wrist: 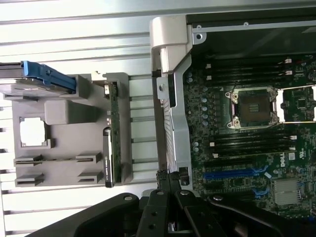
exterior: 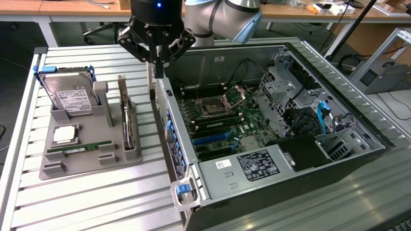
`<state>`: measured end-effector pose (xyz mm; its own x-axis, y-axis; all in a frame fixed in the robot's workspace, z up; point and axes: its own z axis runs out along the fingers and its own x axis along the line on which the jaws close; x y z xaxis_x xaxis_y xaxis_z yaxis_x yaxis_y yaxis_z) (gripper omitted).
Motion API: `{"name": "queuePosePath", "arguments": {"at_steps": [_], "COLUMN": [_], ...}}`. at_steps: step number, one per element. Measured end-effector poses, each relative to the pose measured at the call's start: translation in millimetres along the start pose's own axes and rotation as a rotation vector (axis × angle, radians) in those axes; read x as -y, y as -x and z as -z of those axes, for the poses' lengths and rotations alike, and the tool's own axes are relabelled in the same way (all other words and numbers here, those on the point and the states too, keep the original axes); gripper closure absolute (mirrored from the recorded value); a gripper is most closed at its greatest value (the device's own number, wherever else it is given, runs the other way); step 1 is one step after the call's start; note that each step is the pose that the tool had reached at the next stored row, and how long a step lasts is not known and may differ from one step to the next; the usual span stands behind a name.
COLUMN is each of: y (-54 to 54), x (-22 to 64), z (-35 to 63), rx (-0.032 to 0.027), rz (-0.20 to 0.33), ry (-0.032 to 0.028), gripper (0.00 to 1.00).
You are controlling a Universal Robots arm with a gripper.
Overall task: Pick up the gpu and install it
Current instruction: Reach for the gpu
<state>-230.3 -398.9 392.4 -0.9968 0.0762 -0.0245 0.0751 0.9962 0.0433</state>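
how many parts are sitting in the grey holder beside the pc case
4: the hard drive at the far end, a square chip and memory stick nearer the camera, the gpu on edge along the case side. None looks hidden.

Arm (exterior: 215,17): silver-grey tube sections, rounded joints, 2 pale blue joint caps (exterior: 251,21). Gripper (exterior: 158,71): matte black body, 1 blue light (exterior: 159,5) lit on the housing, black linkage bars (wrist: 158,217) with round pivot pins (wrist: 180,193).
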Motion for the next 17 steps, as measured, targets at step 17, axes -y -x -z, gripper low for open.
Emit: {"name": "queuePosePath", "arguments": {"at_steps": [17], "y": [-6.9], "x": [0.5], "z": [-0.2], "rx": [0.0001], "rz": [0.0], "ry": [0.0], "gripper": [0.89]}}
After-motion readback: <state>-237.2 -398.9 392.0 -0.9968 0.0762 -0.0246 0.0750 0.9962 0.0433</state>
